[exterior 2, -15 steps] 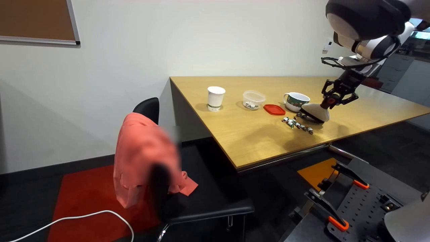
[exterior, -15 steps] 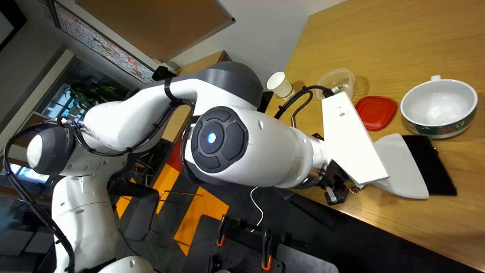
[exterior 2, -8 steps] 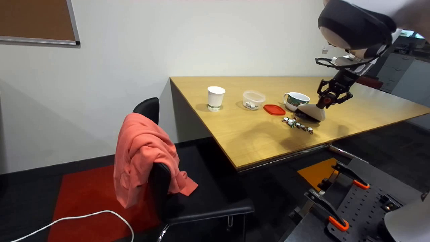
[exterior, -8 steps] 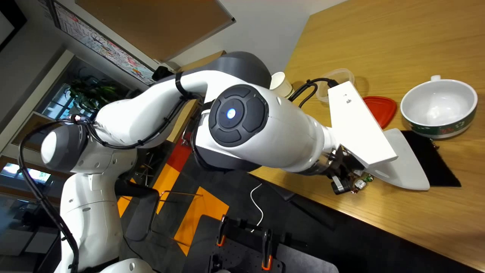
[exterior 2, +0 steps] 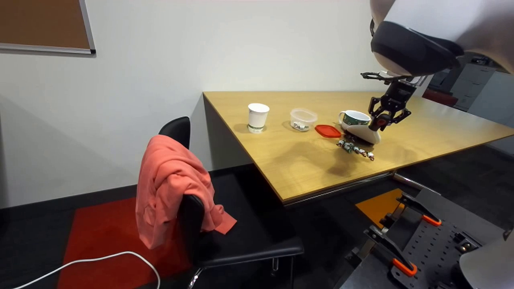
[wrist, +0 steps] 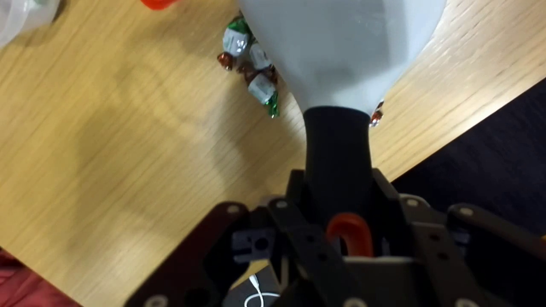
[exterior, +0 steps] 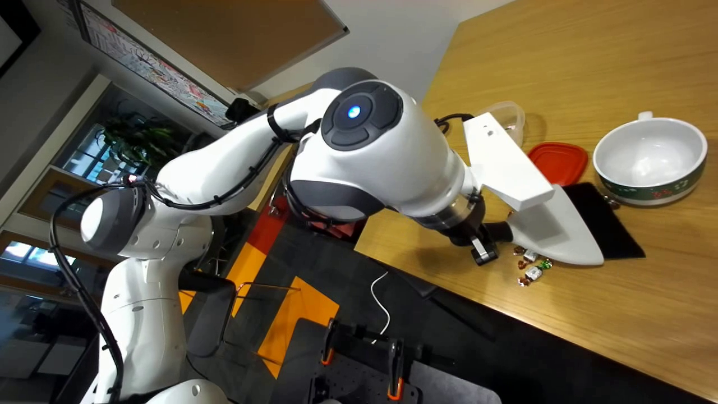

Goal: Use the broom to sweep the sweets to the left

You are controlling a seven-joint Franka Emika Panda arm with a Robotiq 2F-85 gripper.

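Note:
The broom has a white fan-shaped head (exterior: pixel 552 227) with a dark bristle strip (exterior: pixel 603 219) and a black handle (wrist: pixel 338 140) tipped orange-red. My gripper (wrist: pixel 337 183) is shut on the handle, one finger on each side. The head also shows in an exterior view (exterior 2: pixel 363 133), tilted low over the table; whether the bristles touch it I cannot tell. Several small wrapped sweets (exterior 2: pixel 355 149) lie in a row just beside the head. In the wrist view some sweets (wrist: pixel 261 87) show left of the head, partly hidden by it. Another sweet (exterior: pixel 611 202) lies at the bristle edge near the bowl.
A white bowl-like mug (exterior: pixel 650 154) with a green band stands close behind the bristles. A red lid (exterior 2: pixel 328 131), a clear plastic container (exterior 2: pixel 303 119) and a paper cup (exterior 2: pixel 257 117) stand further left. The table's front edge (exterior: pixel 561 331) runs near the sweets.
The gripper and broom have moved left in an exterior view, toward the red lid. The sweet at the bristle edge has shifted with the broom. The row of sweets has barely moved.

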